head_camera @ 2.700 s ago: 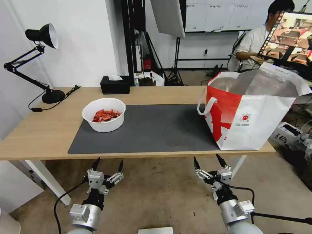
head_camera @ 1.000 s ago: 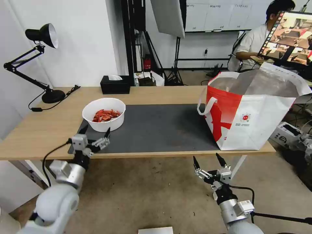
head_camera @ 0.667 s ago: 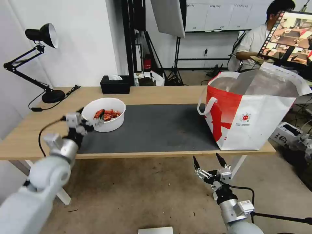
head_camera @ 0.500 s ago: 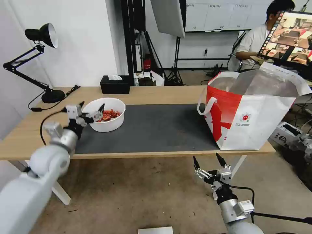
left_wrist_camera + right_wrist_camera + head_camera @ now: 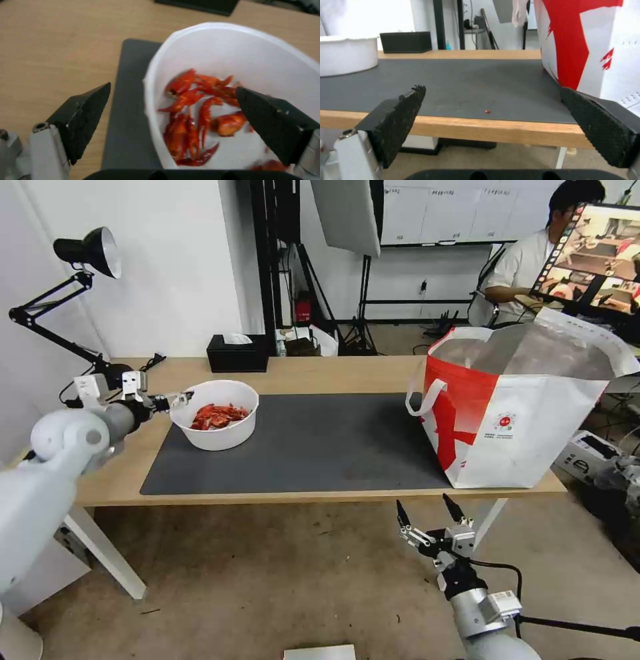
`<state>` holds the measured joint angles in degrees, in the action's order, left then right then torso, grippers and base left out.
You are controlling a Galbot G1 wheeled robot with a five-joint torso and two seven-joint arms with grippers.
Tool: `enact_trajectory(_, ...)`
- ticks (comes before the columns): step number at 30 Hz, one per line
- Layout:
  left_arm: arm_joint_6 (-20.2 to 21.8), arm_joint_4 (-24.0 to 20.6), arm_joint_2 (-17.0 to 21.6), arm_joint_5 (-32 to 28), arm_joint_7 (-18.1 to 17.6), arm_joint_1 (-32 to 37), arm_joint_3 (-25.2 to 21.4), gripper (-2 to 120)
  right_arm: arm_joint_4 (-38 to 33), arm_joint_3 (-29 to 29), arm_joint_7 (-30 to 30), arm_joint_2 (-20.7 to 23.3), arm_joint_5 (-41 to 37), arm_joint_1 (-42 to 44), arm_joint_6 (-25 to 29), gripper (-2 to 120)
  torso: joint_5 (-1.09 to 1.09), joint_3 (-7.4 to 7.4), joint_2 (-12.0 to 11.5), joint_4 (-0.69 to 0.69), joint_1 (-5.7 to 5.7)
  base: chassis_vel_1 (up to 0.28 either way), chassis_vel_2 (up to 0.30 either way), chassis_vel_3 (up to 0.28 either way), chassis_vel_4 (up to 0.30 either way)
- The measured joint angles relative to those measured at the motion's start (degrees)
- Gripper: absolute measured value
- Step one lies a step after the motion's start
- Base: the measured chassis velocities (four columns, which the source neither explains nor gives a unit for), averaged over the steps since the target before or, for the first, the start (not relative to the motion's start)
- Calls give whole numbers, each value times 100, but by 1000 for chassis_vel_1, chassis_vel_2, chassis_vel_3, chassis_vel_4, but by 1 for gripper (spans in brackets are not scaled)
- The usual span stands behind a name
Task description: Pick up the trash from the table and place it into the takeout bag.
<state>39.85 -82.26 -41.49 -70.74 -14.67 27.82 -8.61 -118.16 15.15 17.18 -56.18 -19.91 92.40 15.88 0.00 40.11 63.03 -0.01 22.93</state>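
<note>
Left gripper (image 5: 179,397) at the bowl (image 5: 215,415) on the mat's left end, jaws released, straddling its near rim for a wall pinch. Left wrist view shows one finger inside over the red shells (image 5: 196,117). Bag (image 5: 517,403) stands on the worktop's (image 5: 320,373) right end. Right gripper (image 5: 431,513) parked below the edge, jaws released.

Table (image 5: 320,373): light wood-grain top, smooth and matt, carrying a dark grey mat (image 5: 313,443) with a dull, fine-grained surface. White bowl (image 5: 215,415), left of centre: smooth plastic-looking wall with a soft sheen, holding glossy red shells (image 5: 196,112). Takeout bag (image 5: 517,403), right: smooth white-and-red outer skin, crinkled silver foil lining; right gripper (image 5: 493,125) fingers (image 5: 398,117) black, rough, knurled rubber-like pads.
</note>
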Motion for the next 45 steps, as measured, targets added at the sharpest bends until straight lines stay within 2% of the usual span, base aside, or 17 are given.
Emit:
enact_trajectory(1,0,0,0,0,0,0,0,100,0,0,0,0,0,0,0,100,0,0,0,0,0,0,0,0,0)
enact_trajectory(3,230,280,-145,-273,-403,-265,126,100,0,0,0,0,0,0,0,100,-2,0,0,0,0,0,0,0,0)
enact_trajectory(4,230,280,-145,-273,-403,-265,126,100,0,0,0,0,0,0,0,100,-2,0,0,0,0,0,0,0,0)
enact_trajectory(9,291,726,-353,-709,-871,-621,315,100,0,0,-1,0,0,0,0,100,0,0,0,1,0,0,0,0,0)
enact_trajectory(14,282,936,-450,-958,-1015,-736,431,100,0,0,-1,0,0,0,0,100,0,0,0,1,0,0,0,0,0)
enact_trajectory(27,247,1010,-520,-1445,-1219,-766,452,97,0,0,-1,0,0,0,0,100,0,-1,0,1,-1,0,0,0,0)
enact_trajectory(30,242,994,-533,-1507,-1289,-765,476,85,0,0,-1,0,0,0,0,100,0,-1,0,1,-1,0,0,0,0)
enact_trajectory(31,242,994,-533,-1507,-1289,-765,476,85,0,0,-1,0,0,0,0,100,0,-1,0,1,-1,0,0,0,0)
enact_trajectory(33,237,976,-567,-1553,-1347,-749,462,75,0,0,-1,0,0,0,0,100,-1,-1,0,1,-1,0,0,0,0)
enact_trajectory(34,237,976,-567,-1553,-1347,-749,462,75,0,0,-1,0,0,0,0,100,-1,-1,0,1,-1,0,0,0,0)
enact_trajectory(37,231,921,-562,-1592,-1371,-704,462,60,1,0,-1,0,0,0,0,100,1,-1,0,1,-1,0,0,0,0)
enact_trajectory(38,231,921,-562,-1592,-1371,-704,462,60,1,0,-1,0,0,0,0,100,1,-1,0,1,-1,0,0,0,0)
enact_trajectory(41,208,899,-545,-1598,-1387,-664,467,45,0,0,-1,0,0,0,0,100,1,-1,0,1,-2,0,0,0,0)
enact_trajectory(42,208,899,-545,-1598,-1387,-664,467,45,0,0,-1,0,0,0,0,100,1,-1,0,1,-2,0,0,0,0)
enact_trajectory(45,202,885,-518,-1599,-1390,-633,475,32,0,0,-1,0,0,0,0,100,2,-1,0,1,-2,0,0,0,0)
